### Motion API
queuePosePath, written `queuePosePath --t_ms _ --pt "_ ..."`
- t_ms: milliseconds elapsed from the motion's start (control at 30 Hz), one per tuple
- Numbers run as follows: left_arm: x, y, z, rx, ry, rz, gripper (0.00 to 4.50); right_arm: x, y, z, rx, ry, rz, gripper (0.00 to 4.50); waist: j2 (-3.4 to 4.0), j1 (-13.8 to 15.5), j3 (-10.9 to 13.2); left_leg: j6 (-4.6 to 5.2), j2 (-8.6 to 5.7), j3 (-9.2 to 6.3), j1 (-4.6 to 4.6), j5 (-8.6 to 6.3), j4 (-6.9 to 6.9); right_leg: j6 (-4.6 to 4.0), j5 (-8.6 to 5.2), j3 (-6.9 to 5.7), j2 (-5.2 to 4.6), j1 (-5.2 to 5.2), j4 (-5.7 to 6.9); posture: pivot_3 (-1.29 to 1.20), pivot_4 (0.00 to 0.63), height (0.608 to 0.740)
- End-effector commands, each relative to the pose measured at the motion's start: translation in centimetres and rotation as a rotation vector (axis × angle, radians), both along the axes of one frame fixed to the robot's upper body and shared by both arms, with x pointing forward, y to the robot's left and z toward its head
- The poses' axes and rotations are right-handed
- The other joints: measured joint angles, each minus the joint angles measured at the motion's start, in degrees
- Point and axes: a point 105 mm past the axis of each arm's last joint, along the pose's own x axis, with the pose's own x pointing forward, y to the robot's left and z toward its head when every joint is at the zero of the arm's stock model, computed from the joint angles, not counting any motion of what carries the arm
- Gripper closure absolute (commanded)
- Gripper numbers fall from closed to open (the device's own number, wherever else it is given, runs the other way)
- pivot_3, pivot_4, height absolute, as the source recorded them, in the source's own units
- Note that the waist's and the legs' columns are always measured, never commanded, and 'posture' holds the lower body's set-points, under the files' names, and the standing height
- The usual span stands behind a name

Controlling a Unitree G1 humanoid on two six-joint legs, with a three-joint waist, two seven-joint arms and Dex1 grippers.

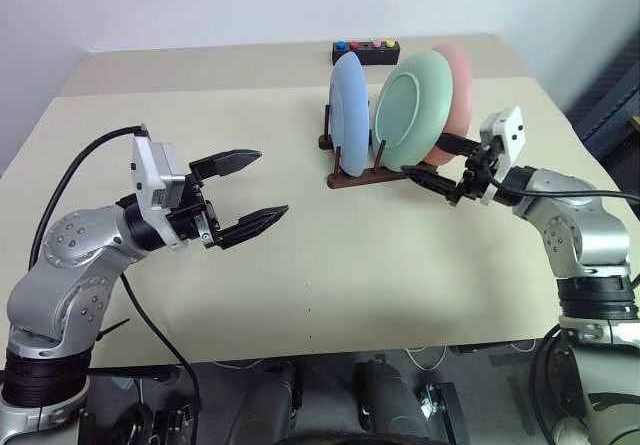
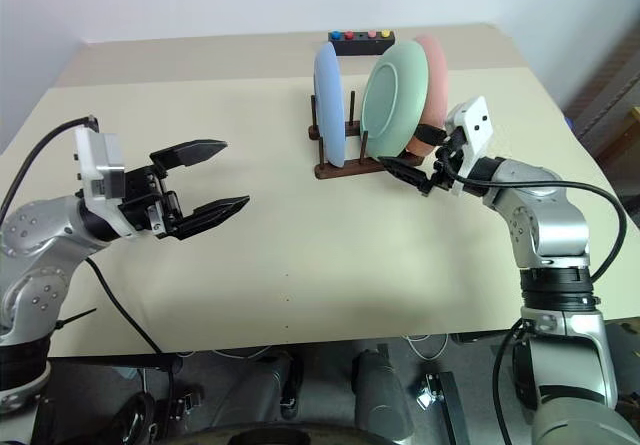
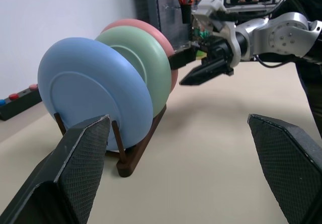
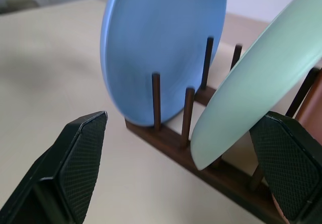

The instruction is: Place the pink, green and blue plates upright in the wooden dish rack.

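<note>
All three plates stand on edge in the wooden dish rack (image 1: 352,176) at the far middle of the table. The blue plate (image 1: 348,115) is on the left, the green plate (image 1: 412,110) in the middle and the pink plate (image 1: 460,85) on the right. The green plate leans toward the pink one. My right gripper (image 1: 424,155) is open at the rack's right end, level, its fingers spread beside the green plate's lower edge without touching it. My left gripper (image 1: 268,183) hangs open and empty over the table, well left of the rack.
A black box with coloured buttons (image 1: 365,52) lies behind the rack near the table's far edge. A pale wall rises beyond the table. The tan tabletop (image 1: 330,265) stretches bare between the grippers and toward the near edge.
</note>
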Motion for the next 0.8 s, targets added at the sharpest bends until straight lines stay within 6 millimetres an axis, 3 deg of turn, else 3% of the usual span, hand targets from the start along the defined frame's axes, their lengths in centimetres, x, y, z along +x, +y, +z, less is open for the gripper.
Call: queuePosePath --t_ms 33,233,367,467,567,700,800 --pt "-0.5 0.0 1.0 0.003 -0.059 0.0 0.0 -0.6 -0.2 0.8 -0.013 -0.032 0.024 0.04 0.0 0.02 0.0 0.0 0.0 0.0 0.0 0.0 0.0 0.0 0.0 0.0 0.0 0.0 0.0 0.0 0.15 0.74" --pt "-0.5 0.0 0.9 0.005 -0.055 0.001 0.0 -0.7 -1.9 1.9 -0.006 -0.079 -0.016 0.04 0.0 0.05 0.0 0.0 0.0 0.0 0.0 0.0 0.01 0.0 0.0 0.0 0.0 0.0 0.01 0.0 0.15 0.74" --pt "-0.5 0.0 0.9 0.008 -0.057 -0.002 0.0 -2.1 -2.8 1.9 0.035 -0.032 0.024 0.04 0.0 0.12 0.0 0.0 0.0 0.0 0.0 0.0 0.01 0.0 0.0 0.0 0.0 0.02 0.0 0.0 0.15 0.74" --pt "-0.4 0.0 0.9 0.008 -0.056 -0.004 0.0 -2.9 -3.6 1.3 0.064 0.033 0.04 0.88 0.0 0.07 0.0 0.01 0.0 -0.01 0.0 -0.01 0.02 0.0 0.0 0.0 -0.01 0.04 -0.01 0.0 0.15 0.74" --pt "-0.4 0.0 0.9 0.007 -0.055 -0.006 0.0 -3.7 -3.7 0.7 0.064 0.069 0.069 2.4 0.0 0.04 0.0 0.01 0.0 -0.01 0.01 -0.01 0.03 0.0 0.0 0.01 -0.01 0.04 0.01 0.0 0.15 0.74" --pt "-0.3 0.0 0.9 0.006 -0.054 -0.012 0.0 -3.1 -3.4 0.6 0.053 0.068 0.046 4.46 0.0 -0.05 0.0 0.01 0.01 0.01 0.03 -0.01 0.03 0.0 0.0 0.01 0.0 0.04 0.02 0.0 0.15 0.74" --pt "-0.2 -0.1 0.9 0.006 -0.057 -0.012 0.0 -2.1 -3.6 0.1 0.001 0.036 -0.011 4.46 0.0 -0.02 0.0 0.01 0.01 0.0 0.03 -0.01 0.03 0.0 0.0 0.01 0.0 0.04 0.03 0.0 0.15 0.74"
